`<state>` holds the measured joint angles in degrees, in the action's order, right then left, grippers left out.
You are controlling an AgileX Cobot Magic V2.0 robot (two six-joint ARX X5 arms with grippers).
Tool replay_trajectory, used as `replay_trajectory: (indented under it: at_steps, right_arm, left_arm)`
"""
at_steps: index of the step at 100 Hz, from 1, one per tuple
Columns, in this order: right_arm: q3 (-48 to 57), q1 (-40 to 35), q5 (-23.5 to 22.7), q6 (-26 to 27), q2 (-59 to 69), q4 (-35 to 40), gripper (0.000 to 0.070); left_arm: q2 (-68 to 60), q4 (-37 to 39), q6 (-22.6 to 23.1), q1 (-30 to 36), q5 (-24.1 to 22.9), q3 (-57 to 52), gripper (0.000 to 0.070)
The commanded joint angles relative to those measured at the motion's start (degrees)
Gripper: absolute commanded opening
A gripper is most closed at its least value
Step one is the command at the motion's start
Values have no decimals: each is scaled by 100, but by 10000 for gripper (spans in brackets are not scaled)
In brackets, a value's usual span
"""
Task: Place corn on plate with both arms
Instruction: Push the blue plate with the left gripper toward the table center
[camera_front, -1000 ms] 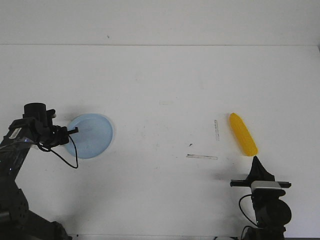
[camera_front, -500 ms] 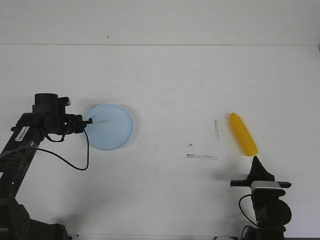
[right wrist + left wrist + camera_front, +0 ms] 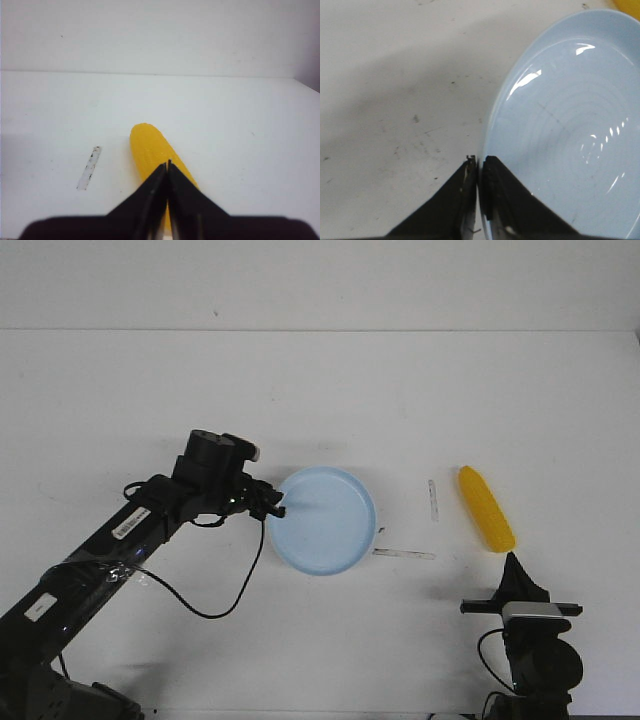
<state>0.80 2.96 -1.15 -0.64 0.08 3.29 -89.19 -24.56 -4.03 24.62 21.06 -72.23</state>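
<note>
Since 1.0 s ago the plate (image 3: 322,519) has travelled from the left part of the front view to the centre, dragged there by the left gripper (image 3: 275,508), whose arm now stretches out from the lower left corner. Across those same frames the corn (image 3: 486,508) has not shifted: it lies on the table (image 3: 320,390) at the right of the frame, well apart from the plate, with its tapered end pointing up and left.

In the left wrist view the 2 fingers (image 3: 497,195) are pinched onto the plate's rim, one on the outside and one on the inside, with only a thin slit between them. The right gripper (image 3: 167,172) sits at the lower right of the front view, just below the corn; its fingers are pressed together and hold nothing, and their tips point at the cob.

My reading is that only the first part is under way: the plate is being brought toward the corn, while picking up the corn and setting it on the plate are both left to do.

2 pale strips (image 3: 404,554) lie on the table between plate and corn; the plate's right edge looks to touch the lower one, though that is hard to make out. The right wrist view hides the near end of the corn behind the fingers, and the left wrist view cuts off the plate's far side.
</note>
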Motion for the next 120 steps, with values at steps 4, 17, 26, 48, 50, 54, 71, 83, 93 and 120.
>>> replay_trajectory:
  at_steps: [4, 17, 26, 48, 50, 54, 71, 83, 93, 120]
  right_arm:
    - [-7, 0, 2, -28, -2, -70, 0]
    - [-7, 0, 2, -28, -2, -68, 0]
    - [-7, 0, 2, -28, -2, -68, 0]
    - [-7, 0, 2, -28, -2, -68, 0]
    - [-7, 0, 2, -28, -2, -66, 0]
    - [-7, 0, 0, -28, -2, -68, 0]
    - [-7, 0, 2, -28, -2, -68, 0]
    - [-7, 0, 2, -28, -2, -68, 0]
    - [-7, 0, 2, -28, -2, -68, 0]
    - [-7, 0, 4, -31, -2, -68, 0]
  left_arm:
    - [-240, 15, -28, 227, -192, -96, 0]
    - [-396, -219, 68, 354, -387, -96, 0]
    - [-505, -411, 122, 352, -442, -96, 0]
    - [-800, -549, 190, 337, -494, -96, 0]
    - [-839, -549, 190, 337, -494, -96, 0]
    - [-911, -566, 190, 337, -494, -96, 0]
    - [-1178, -649, 188, 337, -494, -96, 0]
    - [-1233, -695, 188, 337, -494, -96, 23]
    - [-1231, -693, 188, 337, -494, -96, 167]
    - [-1073, -734, 184, 337, -496, -129, 311]
